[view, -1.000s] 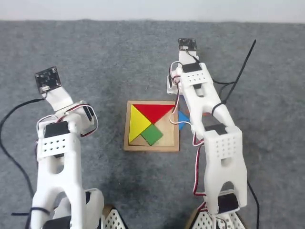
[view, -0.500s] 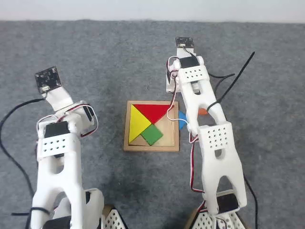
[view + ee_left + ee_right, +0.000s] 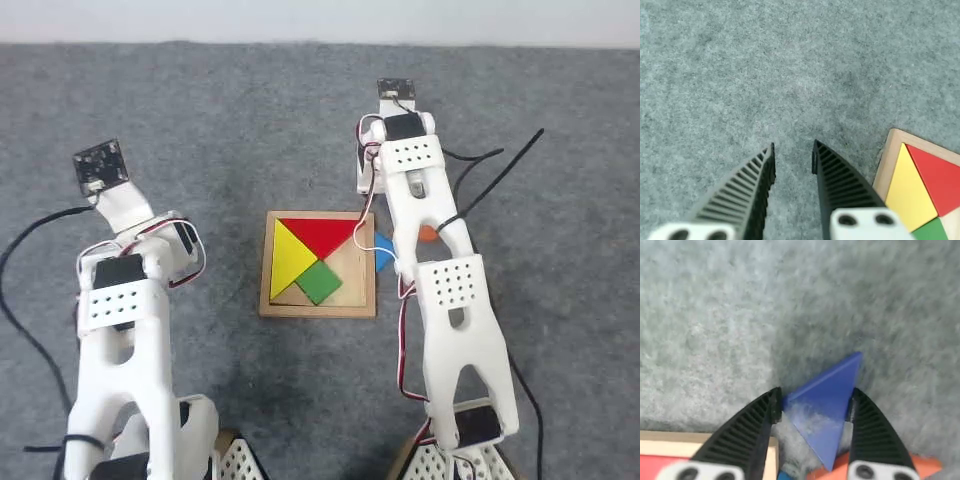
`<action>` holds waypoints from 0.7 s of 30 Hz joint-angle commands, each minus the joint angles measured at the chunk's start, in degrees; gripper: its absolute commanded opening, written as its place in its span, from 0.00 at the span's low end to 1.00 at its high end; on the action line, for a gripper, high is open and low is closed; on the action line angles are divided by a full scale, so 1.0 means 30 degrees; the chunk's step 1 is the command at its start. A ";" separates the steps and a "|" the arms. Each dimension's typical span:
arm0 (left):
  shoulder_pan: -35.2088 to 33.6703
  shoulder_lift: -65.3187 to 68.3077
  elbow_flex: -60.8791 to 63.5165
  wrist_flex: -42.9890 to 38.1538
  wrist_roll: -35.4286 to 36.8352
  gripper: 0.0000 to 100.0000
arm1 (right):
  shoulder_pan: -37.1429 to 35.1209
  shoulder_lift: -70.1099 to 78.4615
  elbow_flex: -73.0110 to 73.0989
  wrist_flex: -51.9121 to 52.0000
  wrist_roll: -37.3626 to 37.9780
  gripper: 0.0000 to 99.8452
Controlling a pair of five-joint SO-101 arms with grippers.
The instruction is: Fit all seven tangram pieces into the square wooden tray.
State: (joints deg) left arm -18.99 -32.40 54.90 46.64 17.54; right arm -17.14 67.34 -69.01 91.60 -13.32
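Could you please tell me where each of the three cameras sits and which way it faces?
High view: fixed above the table, looking down at the mat and tray; the left arm and right arm show.
Left wrist view: on the left arm's wrist, facing the mat past the left end effector.
Right wrist view: on the right arm's wrist, facing down past the right end effector, closing on a blue triangle.
Shared: all three show the tray's corner.

One tray (image 3: 352,282). Six pieces: three inside (red (image 3: 322,236), yellow (image 3: 288,258), green (image 3: 319,282)), three outside: dark blue (image 3: 822,405), light blue (image 3: 383,254), orange (image 3: 428,234). Two arms: left (image 3: 120,310), right (image 3: 455,300).
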 commanded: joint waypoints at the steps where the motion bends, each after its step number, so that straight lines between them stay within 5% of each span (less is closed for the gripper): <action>1: 0.0088 -0.0703 -0.0220 -0.0498 0.0117 0.13 | 0.0044 -0.0044 -0.0850 0.0982 0.0234 0.14; 5: 0.0088 -0.0703 -0.0220 -0.0498 0.0117 0.13 | 0.0337 -0.0073 -0.1553 0.1597 0.1289 0.14; 15: 0.0029 -0.0703 0.0161 -0.1201 0.0117 0.13 | 0.0337 -0.0132 -0.4513 0.3590 0.9201 0.07; 21: 0.0059 -0.0703 0.0396 -0.1641 0.0117 0.13 | 0.0454 -0.0278 -0.5275 0.3853 1.0901 0.07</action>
State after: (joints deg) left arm -18.99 -32.40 56.84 43.47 17.54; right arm -16.44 67.78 -81.32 100.48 16.48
